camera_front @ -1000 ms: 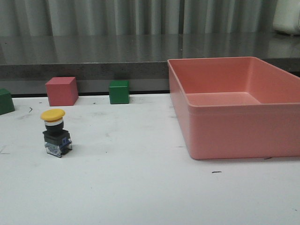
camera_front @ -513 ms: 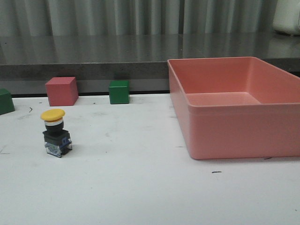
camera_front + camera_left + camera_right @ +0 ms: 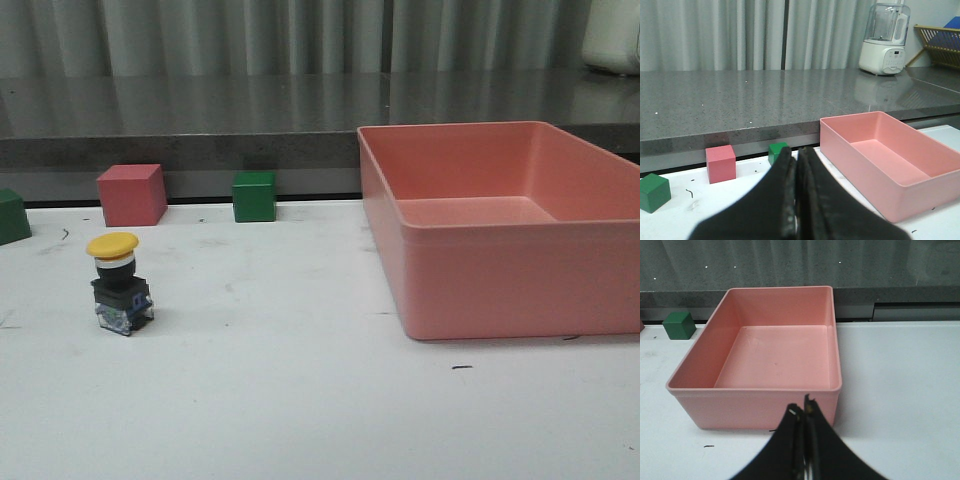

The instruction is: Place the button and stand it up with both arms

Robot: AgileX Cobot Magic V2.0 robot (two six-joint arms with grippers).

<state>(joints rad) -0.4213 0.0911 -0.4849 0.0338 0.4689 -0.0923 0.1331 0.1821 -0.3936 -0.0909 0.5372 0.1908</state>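
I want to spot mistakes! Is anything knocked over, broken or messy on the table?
Nothing stands out. The button stands upright on the table, yellow cap on top. The pink bin holds nothing. The pink cube and green cubes sit flat. Only a few small dark scuffs mark the tabletop.

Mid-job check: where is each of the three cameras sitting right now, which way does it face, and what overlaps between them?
Front view: looks forward over the table at the upright button; no arm shows.
Left wrist view: above the closed left gripper, facing the counter.
Right wrist view: above the closed right gripper, facing the pink bin.
Shared: all three show the bin and a green cube.
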